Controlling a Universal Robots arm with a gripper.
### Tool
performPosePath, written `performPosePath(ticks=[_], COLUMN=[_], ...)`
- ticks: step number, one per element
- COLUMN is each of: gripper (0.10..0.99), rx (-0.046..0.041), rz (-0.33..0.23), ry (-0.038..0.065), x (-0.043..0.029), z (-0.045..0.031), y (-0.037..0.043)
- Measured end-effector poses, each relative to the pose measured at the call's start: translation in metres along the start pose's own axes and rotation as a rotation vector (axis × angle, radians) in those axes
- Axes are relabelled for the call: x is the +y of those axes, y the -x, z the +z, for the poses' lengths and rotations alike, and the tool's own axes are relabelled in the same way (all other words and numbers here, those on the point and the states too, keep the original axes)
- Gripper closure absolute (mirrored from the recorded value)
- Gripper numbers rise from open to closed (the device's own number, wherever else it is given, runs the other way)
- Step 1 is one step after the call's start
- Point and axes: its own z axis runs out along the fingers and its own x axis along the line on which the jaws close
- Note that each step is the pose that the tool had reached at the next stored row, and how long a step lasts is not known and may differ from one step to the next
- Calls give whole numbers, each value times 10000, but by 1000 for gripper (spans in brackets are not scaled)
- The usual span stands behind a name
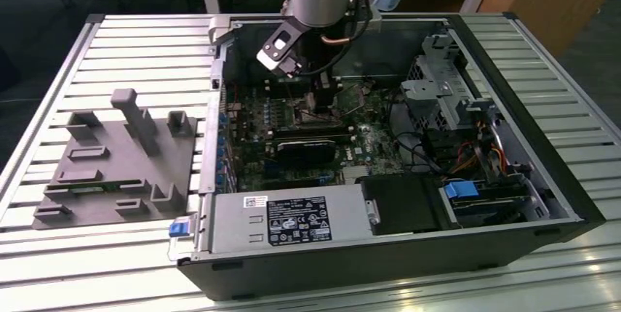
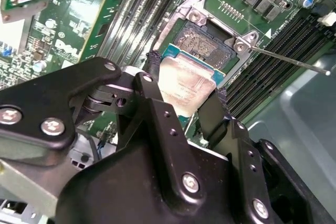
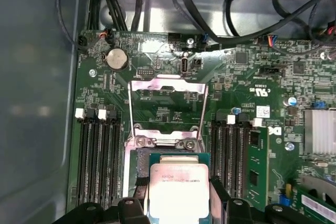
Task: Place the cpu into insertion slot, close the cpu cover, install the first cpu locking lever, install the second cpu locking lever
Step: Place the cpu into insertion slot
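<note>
Second wrist view gives me the best look at the grasp: the gripper (image 2: 185,85) is narrowed onto the cpu (image 2: 186,80), with its black fingers (image 2: 212,113) pressed against two opposite edges and the dull metal top facing the camera.

I judge the chip to be light, thin and stiff, so weight is no worry. The smooth metal lid looks slippery, and I would expect the underside contacts and the slot's contact field to be delicate. The side edges are therefore the place to hold it, as it is held now, with only modest squeeze and nothing touching its faces.

The insertion slot (image 2: 202,43) sits just beyond the cpu in the second wrist view, with its metal rim and part of its grey contact field exposed. The chip overlaps the nearer part of the slot, and I cannot tell whether it rests on the slot or hangs just above it.

In the first wrist view the cpu (image 3: 178,190) covers most of the slot (image 3: 140,163). The cpu cover (image 3: 168,84) is swung open on its hinge and lies back over the green circuit board (image 3: 247,77), well clear of the chip. A thin metal lever rod (image 2: 289,59) stands out beside the slot, unlatched.

In the exterior view the gripper (image 1: 321,97) reaches down inside the open computer case (image 1: 543,203).
</note>
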Motion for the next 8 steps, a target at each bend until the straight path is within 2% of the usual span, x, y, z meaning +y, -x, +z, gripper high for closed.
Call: performPosePath(ticks=[8], gripper=[549], rx=[2], rz=[-10], ry=[5], x=[-38], z=[103], y=[-36])
